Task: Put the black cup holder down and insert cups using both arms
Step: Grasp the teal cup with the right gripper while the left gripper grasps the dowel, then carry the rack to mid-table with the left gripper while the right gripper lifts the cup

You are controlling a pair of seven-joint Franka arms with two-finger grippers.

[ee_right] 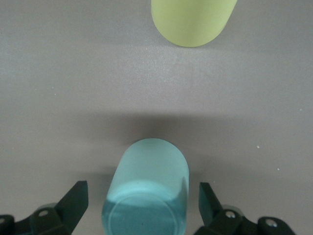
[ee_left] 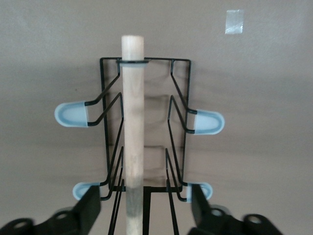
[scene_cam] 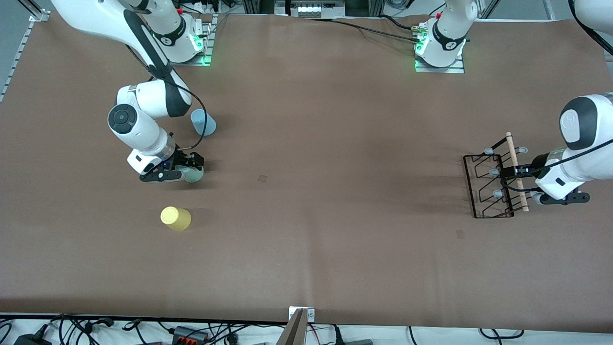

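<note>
Brown covering spans the table (scene_cam: 306,239). At its left-arm end, the left tool (ee_left: 145,208) straddles the light wooden rod handle (ee_left: 132,122) of the black wire cup holder (scene_cam: 488,187), fingers apart, not touching it. The right tool (ee_right: 143,203) stands open around the upside-down pale green plastic cup (ee_right: 146,191); the yellow cup (ee_right: 193,19) is near, the light blue cup (scene_cam: 203,122) beside its arm.

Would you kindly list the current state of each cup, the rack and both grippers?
black cup holder: on the table toward the left arm's end, no cups on it.
left gripper: open, fingers either side of the holder's wooden handle.
right gripper: open, straddling the pale green cup.
pale green cup: upside down, on the table.
light blue cup: upside down, free.
yellow cup: upside down, free.
</note>
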